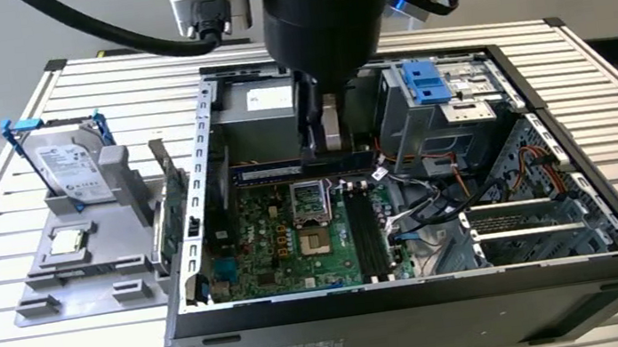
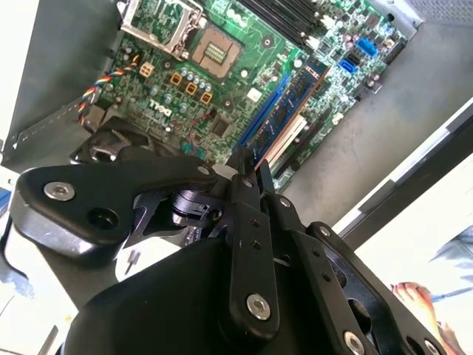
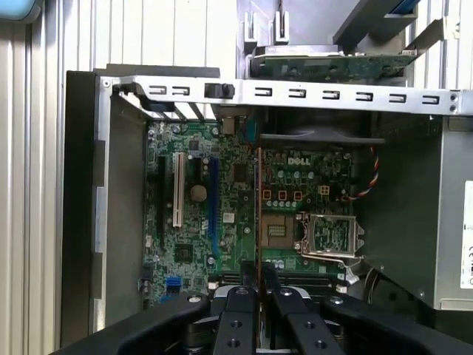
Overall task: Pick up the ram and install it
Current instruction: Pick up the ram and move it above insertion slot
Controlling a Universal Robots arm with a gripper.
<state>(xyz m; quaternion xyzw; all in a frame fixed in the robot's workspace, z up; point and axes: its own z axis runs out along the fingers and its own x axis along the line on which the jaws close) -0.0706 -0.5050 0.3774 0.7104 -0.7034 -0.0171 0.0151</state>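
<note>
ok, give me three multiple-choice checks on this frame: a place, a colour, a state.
1. The hard drive stands: A in the gripper; B on the grey fixture; C on the motherboard.
2. Its frame is: A red; B blue; C yellow.
3. The ram is: A held by the gripper; B lying on the fixture; C tucked in the frame.
Key: 1B, upright on the fixture at the exterior view's left; 2B, blue edges show; 3A, gripper shut on it above the motherboard.
</note>
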